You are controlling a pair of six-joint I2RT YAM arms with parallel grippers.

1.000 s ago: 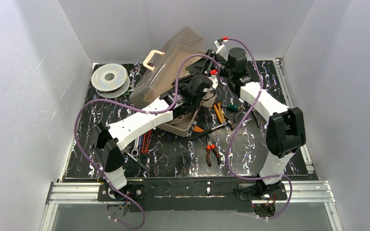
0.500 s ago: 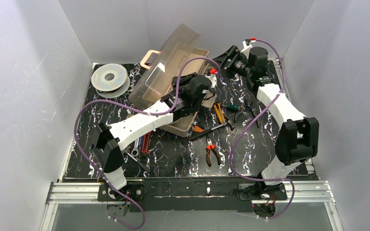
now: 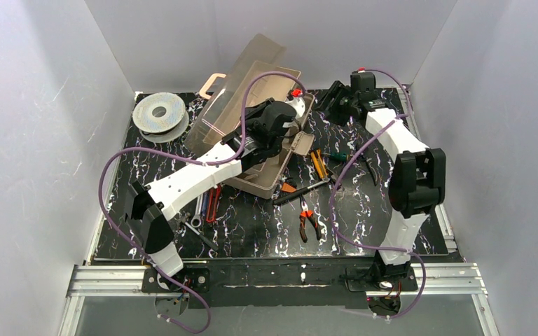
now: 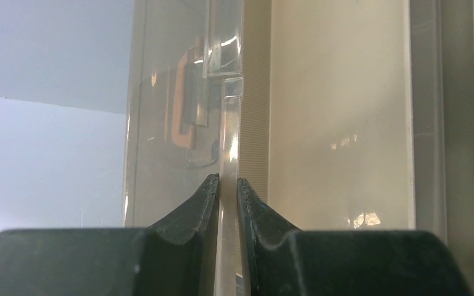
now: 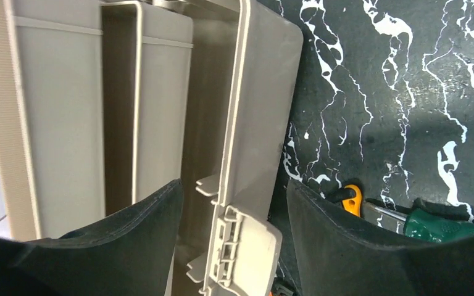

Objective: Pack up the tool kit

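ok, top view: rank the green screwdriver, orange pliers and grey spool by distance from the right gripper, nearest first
1. green screwdriver: mid-table, just toward the bases from the right gripper.
2. orange pliers: centre, closer to the near edge.
3. grey spool: far left corner.

The table [image 3: 252, 234] is black with white marble veining. At its far left a round grey spool [image 3: 159, 114] lies flat. Near the middle stands a tan toolbox [image 3: 260, 184], its brownish see-through lid [image 3: 249, 70] tilted up. Just left of the box lie a red-handled tool [image 3: 213, 204] and a silver wrench [image 3: 196, 219]. To the right of the box lie a green-handled screwdriver [image 3: 336, 156] and yellow-handled tools [image 3: 319, 164]. Orange pliers [image 3: 309, 222] lie nearer the front.
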